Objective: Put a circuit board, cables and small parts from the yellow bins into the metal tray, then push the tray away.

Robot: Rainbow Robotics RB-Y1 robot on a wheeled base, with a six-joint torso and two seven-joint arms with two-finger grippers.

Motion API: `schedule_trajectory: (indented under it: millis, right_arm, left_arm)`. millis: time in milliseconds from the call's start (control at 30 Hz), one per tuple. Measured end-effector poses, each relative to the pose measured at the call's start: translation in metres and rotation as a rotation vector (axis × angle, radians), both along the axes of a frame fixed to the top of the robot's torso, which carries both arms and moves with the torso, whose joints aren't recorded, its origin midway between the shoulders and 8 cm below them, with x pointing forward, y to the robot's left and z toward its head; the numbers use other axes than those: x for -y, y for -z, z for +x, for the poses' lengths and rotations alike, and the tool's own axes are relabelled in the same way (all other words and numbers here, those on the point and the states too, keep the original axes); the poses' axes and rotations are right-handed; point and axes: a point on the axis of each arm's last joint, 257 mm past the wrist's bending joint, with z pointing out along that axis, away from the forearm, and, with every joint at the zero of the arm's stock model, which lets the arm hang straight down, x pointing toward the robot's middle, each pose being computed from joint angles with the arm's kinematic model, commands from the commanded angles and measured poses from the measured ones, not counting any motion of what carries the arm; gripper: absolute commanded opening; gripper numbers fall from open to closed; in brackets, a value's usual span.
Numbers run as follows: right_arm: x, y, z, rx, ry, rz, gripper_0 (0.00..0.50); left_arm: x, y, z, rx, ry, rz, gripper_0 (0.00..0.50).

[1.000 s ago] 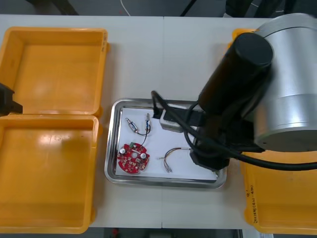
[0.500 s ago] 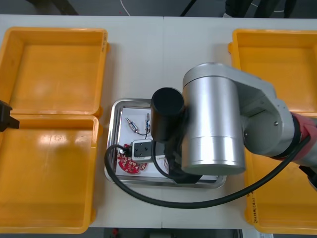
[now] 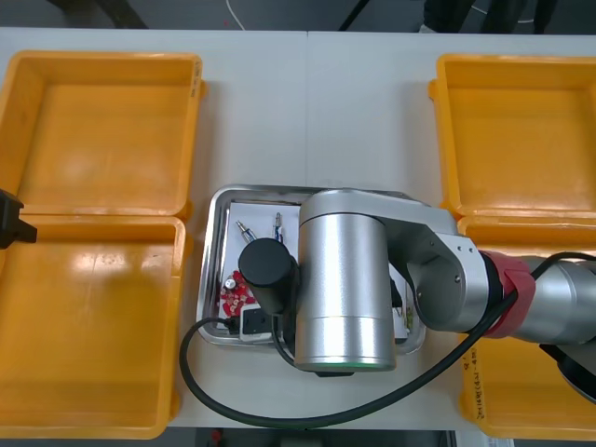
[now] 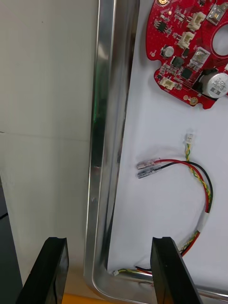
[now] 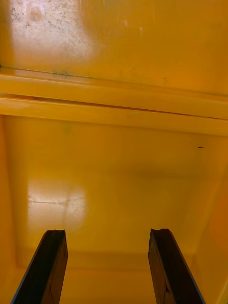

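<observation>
A light table (image 3: 307,112) carries yellow bins (image 3: 102,58) at both sides, with the metal tray (image 3: 216,207) between them. From above, the right arm (image 3: 345,279) lies across the tray. The red circuit board (image 3: 231,294) shows at the tray's left, and small metal parts (image 3: 246,230) lie farther back.

At the right wrist, the right gripper (image 4: 111,270) has its fingers spread astride the tray's rim. One finger is over the table and the other over the white inside, near a red and yellow cable (image 4: 207,192).

At the left wrist, the left gripper (image 5: 107,266) hangs over a left bin's floor with its fingers apart.

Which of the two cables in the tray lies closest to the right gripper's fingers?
The red and yellow cable, whose loop reaches the open right gripper's finger; the black cable lies farther off, by the tray's far rim.
</observation>
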Motion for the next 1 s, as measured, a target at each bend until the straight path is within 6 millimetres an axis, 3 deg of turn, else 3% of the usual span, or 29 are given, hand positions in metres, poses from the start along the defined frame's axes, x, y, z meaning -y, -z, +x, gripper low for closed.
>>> schedule_trajectory:
  millis: [500, 1000]
  right_arm:
    - [-0.006, 0.035, -0.019, -0.026, -0.009, 0.02, 0.5]
    - [-0.015, 0.059, -0.016, -0.042, 0.051, 0.048, 0.5]
  left_arm:
    - [0.0, 0.0, 0.0, 0.0, 0.0, 0.0, 0.5]
    - [0.0, 0.0, 0.0, 0.0, 0.0, 0.0, 0.5]
